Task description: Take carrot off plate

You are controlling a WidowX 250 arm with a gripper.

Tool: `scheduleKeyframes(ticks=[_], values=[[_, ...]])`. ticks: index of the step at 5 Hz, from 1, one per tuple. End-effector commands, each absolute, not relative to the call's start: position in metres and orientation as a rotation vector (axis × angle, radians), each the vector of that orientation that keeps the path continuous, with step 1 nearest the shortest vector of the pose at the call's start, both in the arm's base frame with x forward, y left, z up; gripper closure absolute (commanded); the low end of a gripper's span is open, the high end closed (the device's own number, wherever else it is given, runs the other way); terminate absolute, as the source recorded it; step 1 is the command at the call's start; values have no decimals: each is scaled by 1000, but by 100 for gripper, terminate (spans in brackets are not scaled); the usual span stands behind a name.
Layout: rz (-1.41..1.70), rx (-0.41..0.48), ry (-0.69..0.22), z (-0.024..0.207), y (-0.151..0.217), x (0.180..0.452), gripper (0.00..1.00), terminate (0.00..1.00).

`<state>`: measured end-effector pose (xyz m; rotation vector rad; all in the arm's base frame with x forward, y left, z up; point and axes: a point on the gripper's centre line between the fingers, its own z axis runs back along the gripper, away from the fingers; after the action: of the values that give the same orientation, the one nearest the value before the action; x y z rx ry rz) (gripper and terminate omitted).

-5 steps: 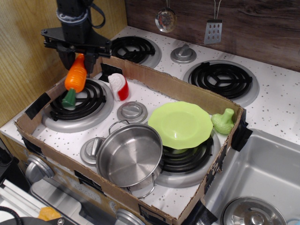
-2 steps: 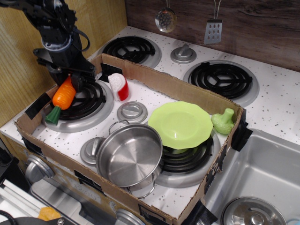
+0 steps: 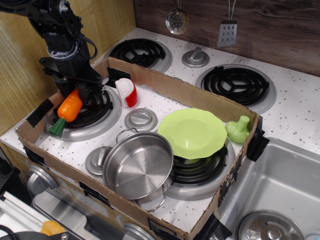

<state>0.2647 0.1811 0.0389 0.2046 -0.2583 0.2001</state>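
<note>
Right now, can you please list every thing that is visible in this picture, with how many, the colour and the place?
carrot: 1, orange with green stub, over the front-left burner, at the end effector
plate: 1, lime green, bare, on the front-right burner
steel pot: 1, silver, front centre of the box
toy vegetable: 1, pale green, right of the plate
red and white toy: 1, beside the front-left burner
cardboard box: 1, brown, around the front burners
burners: 4, black coils
ladle: 1, metal, hanging on the back wall
spatula: 1, metal, hanging there too
sink: 1, grey, far right
end effector: 1, black, at the carrot's thin end
</note>
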Motion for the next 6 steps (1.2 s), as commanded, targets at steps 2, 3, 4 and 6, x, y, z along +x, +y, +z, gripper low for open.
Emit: scheduleKeyframes(ticks=[2, 3, 4, 6], values=[[179, 276, -292, 77, 178, 296, 0, 0], [209, 300, -313, 92, 172, 301, 0, 0], [227, 269, -307, 104, 167, 308, 0, 0], [261, 165, -277, 117, 148, 311, 0, 0]])
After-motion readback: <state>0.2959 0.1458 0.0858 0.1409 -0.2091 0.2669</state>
